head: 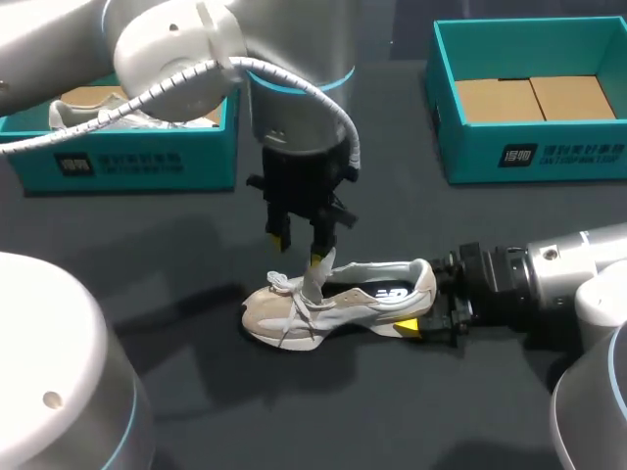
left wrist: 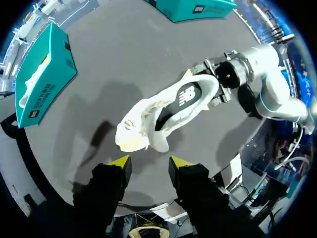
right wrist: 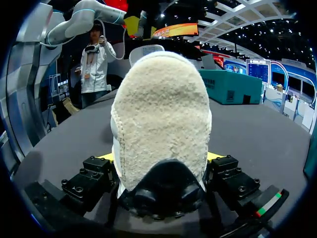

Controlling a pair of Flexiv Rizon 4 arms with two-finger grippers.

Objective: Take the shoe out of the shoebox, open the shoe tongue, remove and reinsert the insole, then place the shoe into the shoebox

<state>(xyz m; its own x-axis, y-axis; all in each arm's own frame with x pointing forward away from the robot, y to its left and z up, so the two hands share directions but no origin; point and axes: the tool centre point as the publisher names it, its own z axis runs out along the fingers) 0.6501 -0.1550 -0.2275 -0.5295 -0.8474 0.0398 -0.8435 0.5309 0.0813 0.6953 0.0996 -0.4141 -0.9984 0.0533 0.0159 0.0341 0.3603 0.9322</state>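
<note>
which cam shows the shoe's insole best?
Left wrist view: it looks down into the beige low-top sneaker, so the black insole shows nearly whole. Head view shows only a slanted strip of it. Right wrist view shows just the fuzzy heel; the insole is hidden.

A dark grey table [head: 392,411] with a plain matte top fills the view. At its far left side stands a teal box [head: 147,157] with black print on its front wall. Inside that box a pale sneaker [head: 69,116] lies on brown cardboard [head: 93,96], its white laces showing above the rim.
</note>
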